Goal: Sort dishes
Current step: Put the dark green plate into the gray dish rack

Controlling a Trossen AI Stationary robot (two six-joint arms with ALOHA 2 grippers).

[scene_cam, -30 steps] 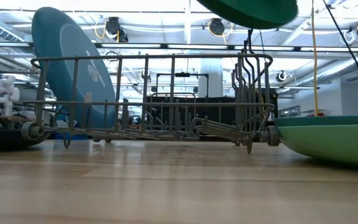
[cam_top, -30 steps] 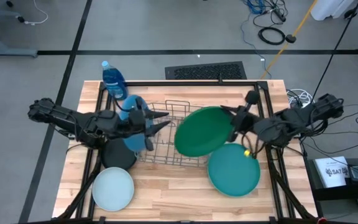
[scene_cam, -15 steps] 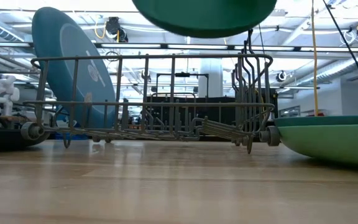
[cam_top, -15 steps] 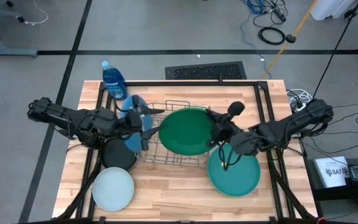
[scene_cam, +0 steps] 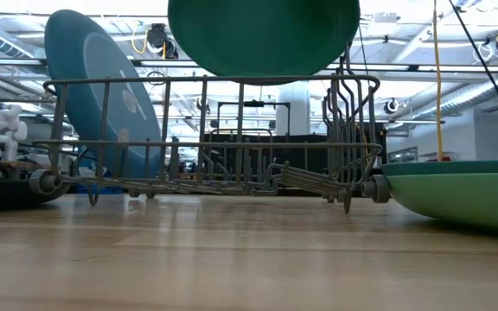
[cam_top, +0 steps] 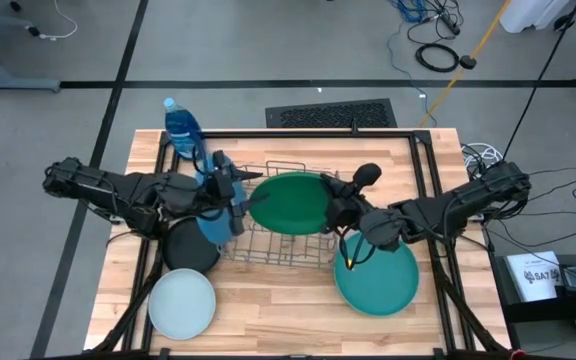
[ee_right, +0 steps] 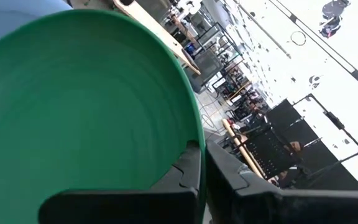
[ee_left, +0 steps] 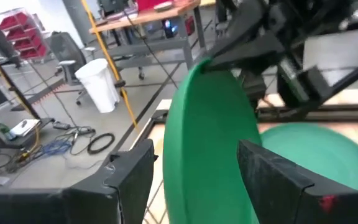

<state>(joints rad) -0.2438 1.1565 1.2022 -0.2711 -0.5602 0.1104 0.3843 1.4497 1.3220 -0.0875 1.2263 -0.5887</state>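
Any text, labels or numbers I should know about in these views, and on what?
"SA7", roughly: on the white box on the floor right of the table; the rest is too small to read.
Blue plastic soap bottle: label unreadable.
Round dark green plate, grey wire rack: no markings visible.

Robotics lab: workbenches (ee_left: 143,17), floor cables (cam_top: 436,52), exposed ceiling lights (scene_cam: 156,36).
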